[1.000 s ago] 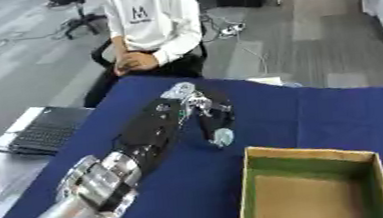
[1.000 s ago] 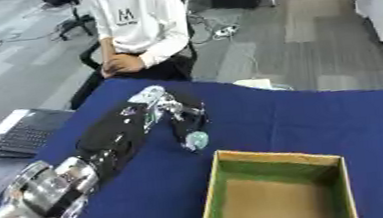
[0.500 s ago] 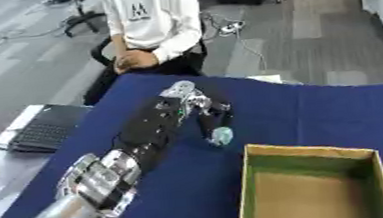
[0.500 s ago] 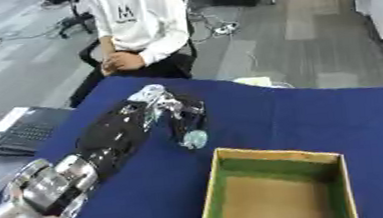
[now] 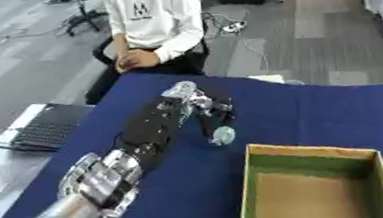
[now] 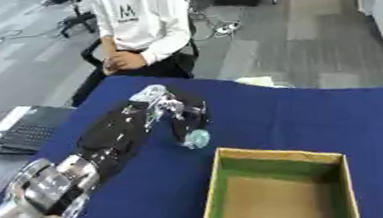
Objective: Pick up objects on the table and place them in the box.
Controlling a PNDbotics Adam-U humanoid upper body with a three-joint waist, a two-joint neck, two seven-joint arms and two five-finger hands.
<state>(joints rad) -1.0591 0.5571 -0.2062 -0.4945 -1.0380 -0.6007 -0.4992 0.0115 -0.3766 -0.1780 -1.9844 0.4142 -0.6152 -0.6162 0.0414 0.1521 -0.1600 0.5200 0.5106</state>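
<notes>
I note my left hand (image 5: 182, 113) at frame centre, fingers curled down over a pale ball (image 5: 222, 136) touching their tips, the box (image 5: 261, 157) lying lower right.

Even indoor light, soft focus throughout

We see flat, diffuse brightness over both eye views, with no hard shadows on the blue table (image 5: 318, 114). The whole frame is mildly blurred; the left hand (image 5: 190, 103) at centre smears into a pale glint, and the forearm in the lower left is softest. The cardboard box (image 6: 274, 155) at lower right keeps the clearest edges, its inside slightly shaded.
</notes>
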